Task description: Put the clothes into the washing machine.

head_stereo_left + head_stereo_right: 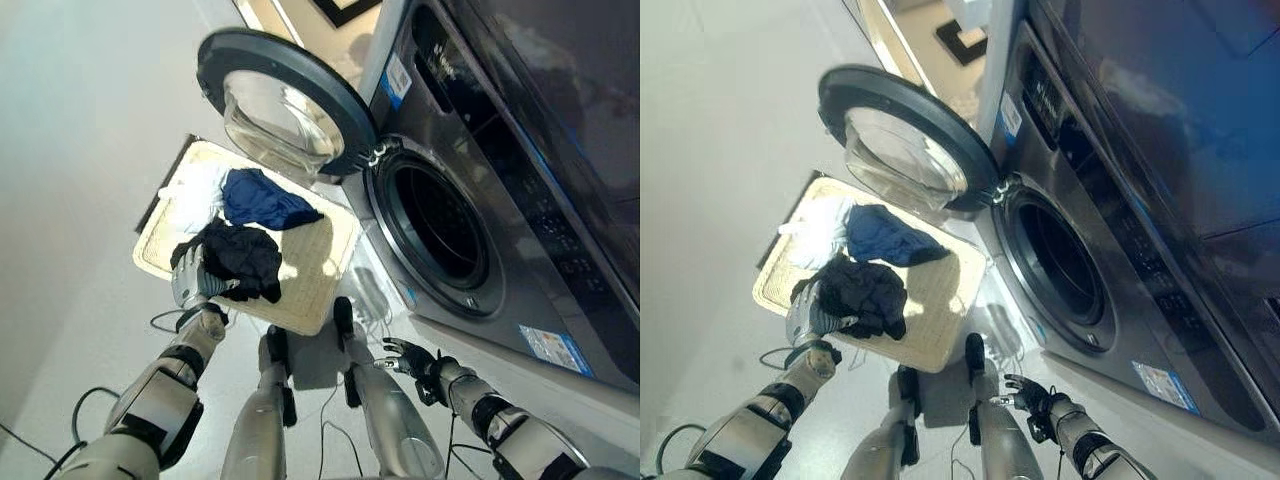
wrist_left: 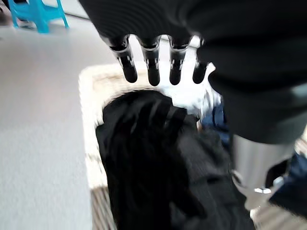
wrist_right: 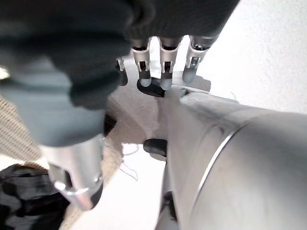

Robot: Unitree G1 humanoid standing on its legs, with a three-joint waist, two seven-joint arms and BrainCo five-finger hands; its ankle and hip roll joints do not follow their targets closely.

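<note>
1. While the washing machine (image 1: 470,200) door (image 1: 285,100) stands open, your left hand (image 1: 192,282) hovers fingers (image 2: 153,72) spread above the black garment (image 1: 243,258) in the basket (image 1: 310,290).
2. Blue garment (image 1: 262,199) and white garment (image 1: 195,190) lie beside it.
3. Your right hand (image 1: 408,357) hangs relaxed, fingers apart.

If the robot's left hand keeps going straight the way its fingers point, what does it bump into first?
Most likely the black garment. The left hand is at the basket's near edge with straight fingers aimed over that dark pile; depth is unclear, so it may already touch it.
</note>
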